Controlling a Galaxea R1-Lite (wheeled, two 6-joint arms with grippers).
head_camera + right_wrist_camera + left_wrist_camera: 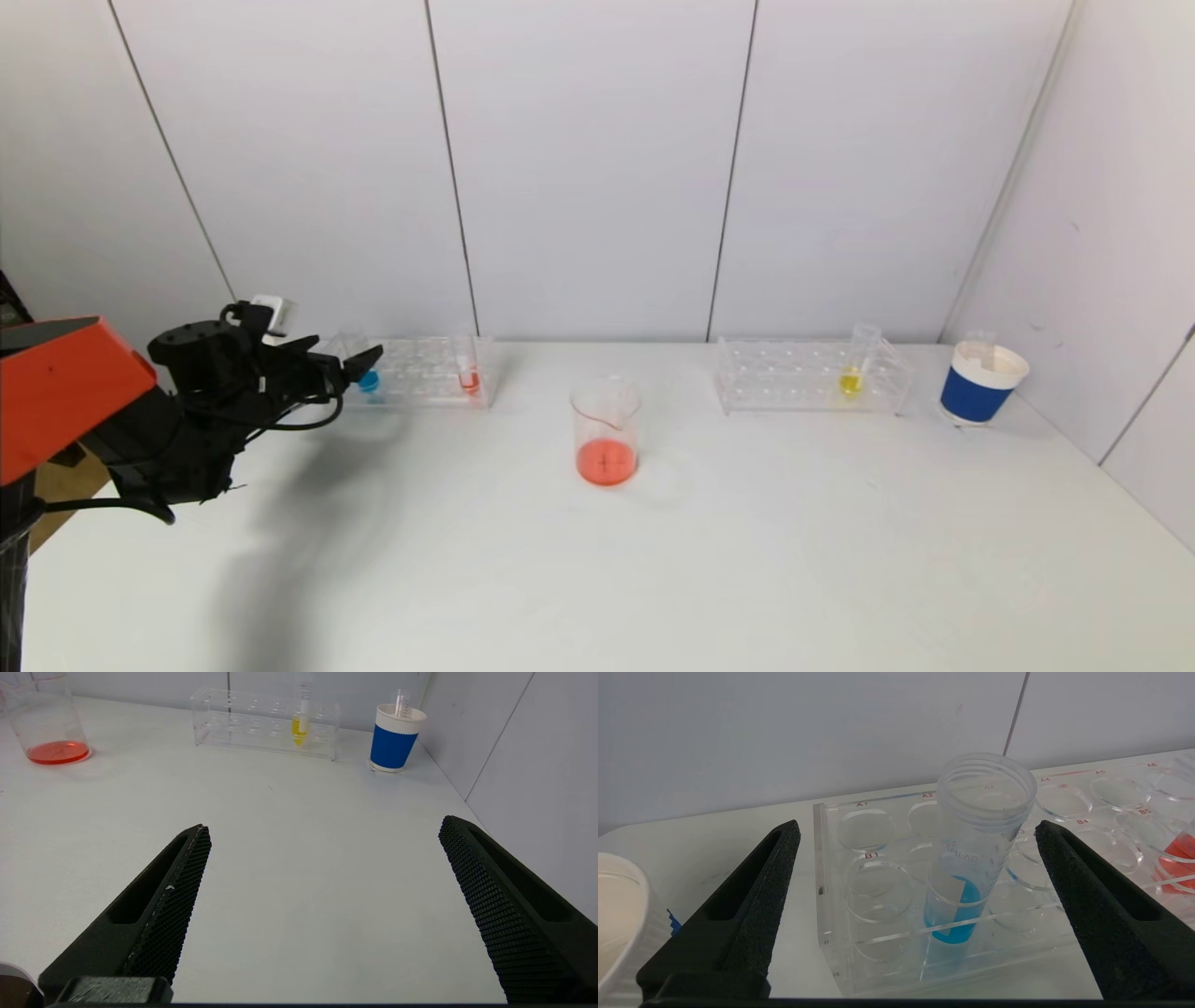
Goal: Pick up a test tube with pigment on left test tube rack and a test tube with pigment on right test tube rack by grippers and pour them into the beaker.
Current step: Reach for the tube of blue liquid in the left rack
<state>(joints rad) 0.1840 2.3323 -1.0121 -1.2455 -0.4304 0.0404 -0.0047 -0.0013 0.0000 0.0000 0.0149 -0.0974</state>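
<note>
The left gripper (917, 830) had its two black, wedge-shaped fingers (756, 896) spread wide, their inner faces covered in a rough, foam-like pad. Between them, touching neither, stood the blue test tube (971, 858): a clear plastic cylinder with a threaded open mouth, a pale label strip on its wall and blue pigment pooled in its tapered bottom. It stood slightly tilted in a front-row hole of the left test tube rack (822, 858), a clear acrylic block with round holes in rows marked A and B in red. Farther along the same rack a second tube held red pigment (469, 378). In the head view the left gripper hovered at that rack's left end, over the white bench (653, 579).

The right gripper (322, 830) also held its two fingers (173, 900) wide apart with nothing between them; their faces bore a fine diamond mesh. It hung over bare bench, well short of the right test tube rack (243, 723), and did not show in the head view.

That rack, clear like the first, carried one tube of yellow pigment (850, 378). Between the two racks stood one clear glass beaker (606, 429) with a pouring lip and a shallow layer of red-orange liquid. Beyond the right rack a blue paper cup (980, 385) with a white ribbed rim held one empty clear tube.
</note>
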